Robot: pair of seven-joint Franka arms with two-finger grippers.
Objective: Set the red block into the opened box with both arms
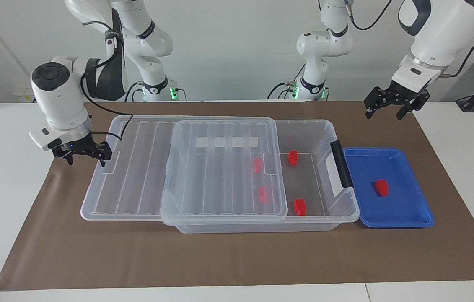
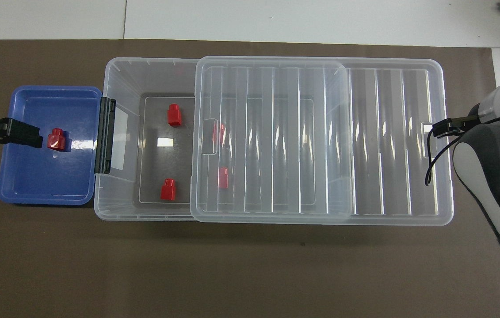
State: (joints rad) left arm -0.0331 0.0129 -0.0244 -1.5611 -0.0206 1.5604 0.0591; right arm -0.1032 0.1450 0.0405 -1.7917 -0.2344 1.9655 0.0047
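One red block lies in the blue tray. Several more lie on the floor of the clear box, two of them under the lid. The ribbed lid rests on the box, slid toward the right arm's end and overhanging it. The box end by the black clip handle is uncovered. My right gripper is open at the lid's overhanging end, one fingertip in its notch. My left gripper hangs open, high above the tray.
A brown mat covers the table under the box and tray. My two white arms with green-lit bases stand at the table's edge. White tabletop lies past both ends of the mat.
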